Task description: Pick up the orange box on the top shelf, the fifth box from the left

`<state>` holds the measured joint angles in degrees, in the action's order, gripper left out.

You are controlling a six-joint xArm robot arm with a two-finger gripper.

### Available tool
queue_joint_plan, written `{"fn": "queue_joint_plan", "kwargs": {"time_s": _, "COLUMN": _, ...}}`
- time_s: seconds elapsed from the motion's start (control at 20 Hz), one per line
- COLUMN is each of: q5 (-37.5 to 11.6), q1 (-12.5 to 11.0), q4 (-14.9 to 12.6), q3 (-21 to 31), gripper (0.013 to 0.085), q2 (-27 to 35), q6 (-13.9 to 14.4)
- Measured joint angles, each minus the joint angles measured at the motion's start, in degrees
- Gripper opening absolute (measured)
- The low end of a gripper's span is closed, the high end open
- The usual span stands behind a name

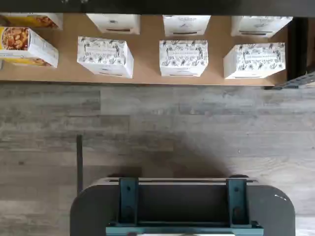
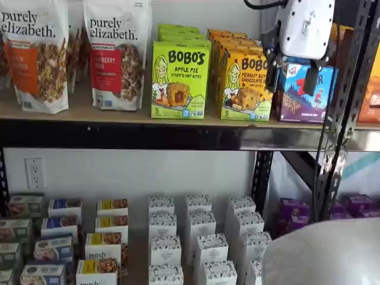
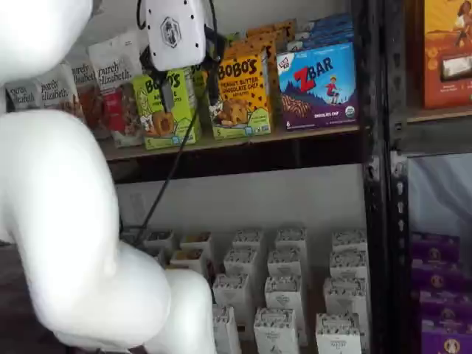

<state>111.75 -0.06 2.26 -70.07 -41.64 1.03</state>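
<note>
Arm: a smooth, rounded white arm (image 3: pixel 66 221) is filling the near left of a shelf view, standing between camera and shelves.
Mount: in the wrist view a dark rounded mount (image 1: pixel 182 206) with teal brackets is sitting over grey wood-grain floor (image 1: pixel 157 123).
Gripper: the glossy white body with black fingers (image 2: pixel 311 81) is hanging in front of the top shelf, the gripper (image 2: pixel 292 76) showing in both shelf views; whether the jaws are spread or pressed together I cannot tell, and no box is showing between them.
Top shelf: a tan board with a black metal front rail (image 2: pixel 178 136) and black uprights is carrying the goods.
Orange box: the yellow-orange Bobo's carton (image 2: pixel 244 85), rectangular cardboard, is standing upright at the shelf's front edge, just right of the lime-green carton (image 2: pixel 180 78) and left of the blue ZBar box (image 3: pixel 317 82); the gripper is hanging just right of it, overlapping the ZBar box in a shelf view.
Pouches: soft glossy granola pouches (image 2: pixel 113 53) are standing at the far left.
Lower level: small white patterned boxes (image 2: pixel 202 249) are sitting in rows, with purple boxes (image 3: pixel 441 295) at right.
</note>
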Motion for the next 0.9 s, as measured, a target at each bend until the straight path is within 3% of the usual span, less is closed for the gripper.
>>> {"fn": "queue_joint_plan", "kwargs": {"time_s": 0.2, "q5": 1.33, "q1": -1.79, "q4": 2.43, "q3": -0.73, "gripper": 0.085, "q2": 0.71, "q6": -0.77}}
{"fn": "queue_joint_plan", "kwargs": {"time_s": 0.65, "q5": -0.71, "q1": -2.64, "q4": 3.45, "q3": 0.11, "gripper": 0.085, "q2": 0.5, "q6": -1.38}}
{"fn": "queue_joint_plan", "kwargs": {"time_s": 0.9, "q5": -4.15, "q1": -0.41, "q4": 0.59, "q3": 1.25, "gripper": 0.085, "q2": 0.83, "q6": -0.38}}
